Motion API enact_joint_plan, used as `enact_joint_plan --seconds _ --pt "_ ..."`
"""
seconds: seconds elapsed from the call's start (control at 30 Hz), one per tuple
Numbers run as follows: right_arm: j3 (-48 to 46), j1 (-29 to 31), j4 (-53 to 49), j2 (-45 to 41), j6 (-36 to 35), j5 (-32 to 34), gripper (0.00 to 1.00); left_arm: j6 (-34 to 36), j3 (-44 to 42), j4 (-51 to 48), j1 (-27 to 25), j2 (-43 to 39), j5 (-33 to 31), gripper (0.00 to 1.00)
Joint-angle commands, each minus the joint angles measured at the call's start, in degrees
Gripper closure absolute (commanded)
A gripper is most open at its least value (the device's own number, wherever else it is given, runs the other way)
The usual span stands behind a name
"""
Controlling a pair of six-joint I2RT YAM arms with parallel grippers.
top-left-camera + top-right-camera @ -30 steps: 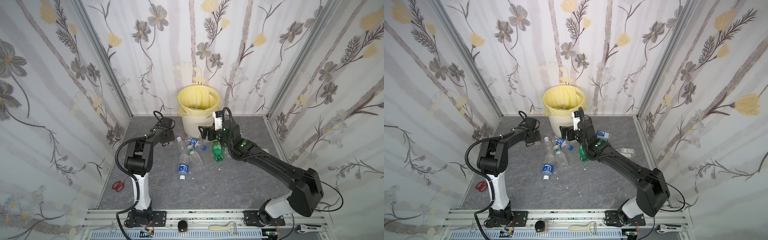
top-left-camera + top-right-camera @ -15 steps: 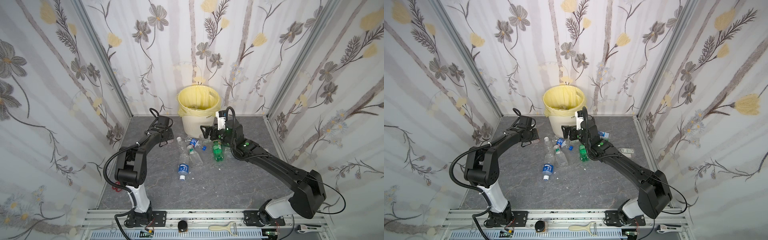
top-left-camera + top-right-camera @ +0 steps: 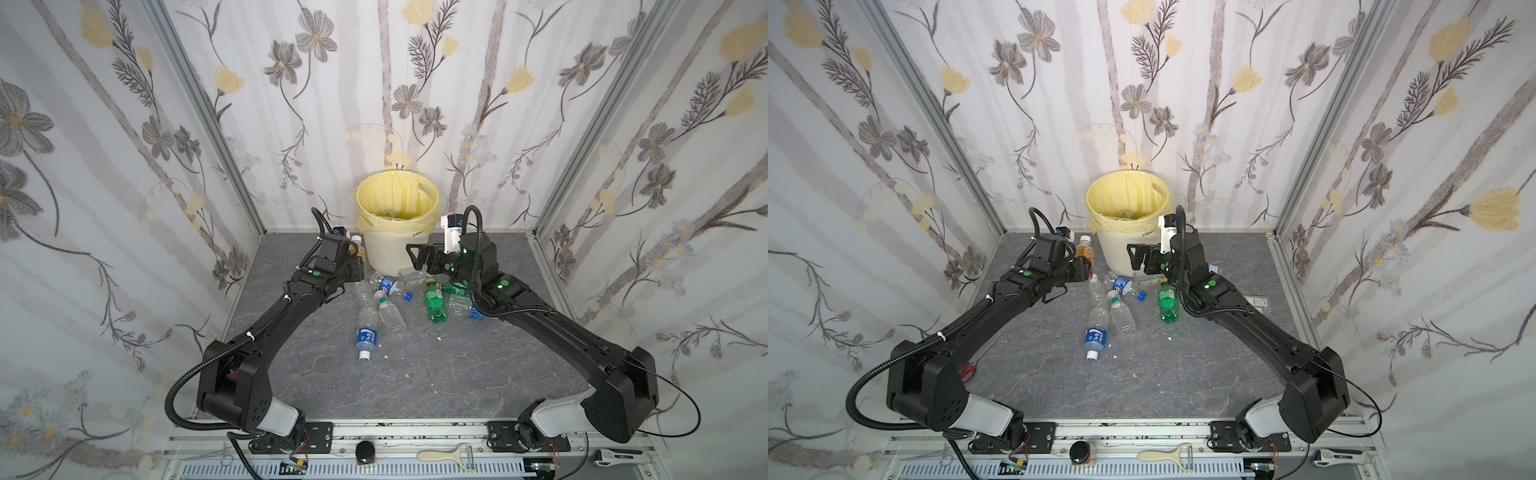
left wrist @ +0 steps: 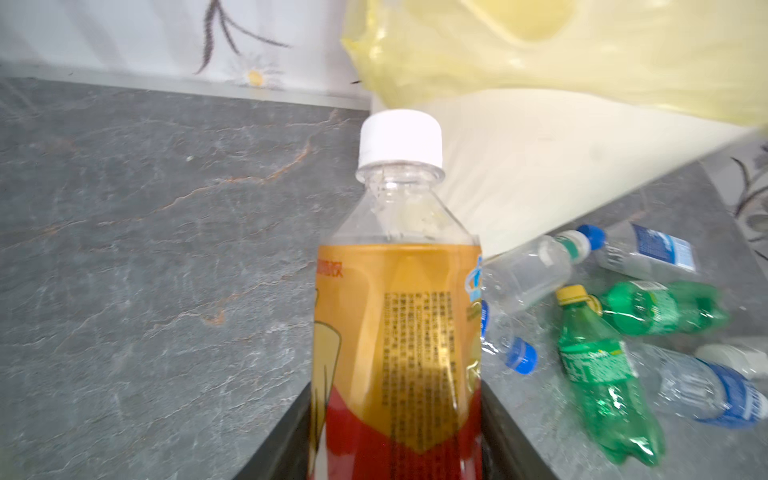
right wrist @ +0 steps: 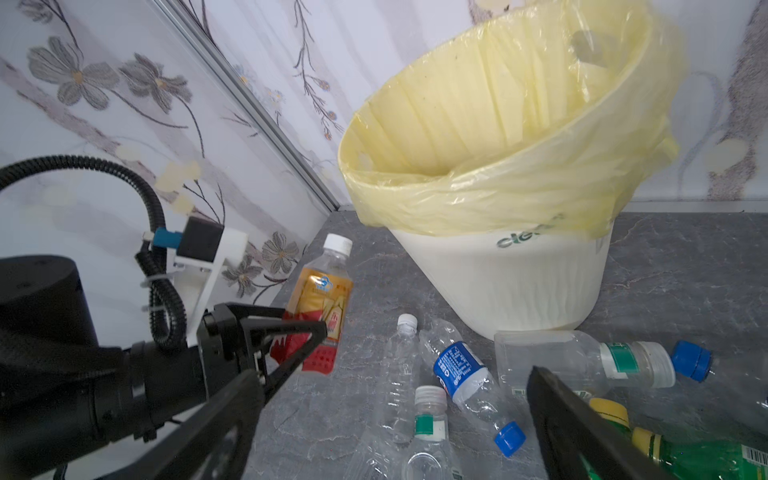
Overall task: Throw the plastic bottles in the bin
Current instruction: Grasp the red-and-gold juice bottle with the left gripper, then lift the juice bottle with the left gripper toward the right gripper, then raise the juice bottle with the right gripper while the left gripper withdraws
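Base of orange bottle (image 4: 399,332) cut off, bin (image 3: 392,254) contents unclear

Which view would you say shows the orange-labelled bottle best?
The left wrist view: the orange-labelled bottle fills it, cap and label close up. The right wrist view shows it smaller; both top views, tiny and partly hidden.

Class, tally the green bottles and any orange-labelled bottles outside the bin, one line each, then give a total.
Green bottles: 2
Orange-labelled bottle: 1
Total: 3
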Motion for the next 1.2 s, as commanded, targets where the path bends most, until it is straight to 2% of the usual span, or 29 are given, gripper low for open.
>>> enact_joint_plan --seconds 0.0,0.3,0.43,0.8,1.17 --pt "0.89 -1.2 0.63 -1.08 3.28 -2.11 0.0 3.35 -1.06 4.37 -3.04 -3.46 -1.12 0.46" --pt "2.98 -3.82 0.38 -2.15 3.43 -4.29 0.04 5.31 -2.3 8.41 -9.14 -10.93 -0.15 0.46" --pt "4.17 -3.93 0.63 -1.63 4.06 -6.5 0.06 4.77 -1.33 8.89 -11.74 -10.97 0.69 0.46" --pt "5.37 -4.02 1.98 0.43 7.31 -11.03 0.17 6.51 2.73 10.22 -18.86 -7.79 -2.6 0.46" --pt "5.37 -4.15 4.28 3.35 9.48 -14.83 0.3 7.92 4.39 10.62 -21.47 -5.48 -4.29 0.46"
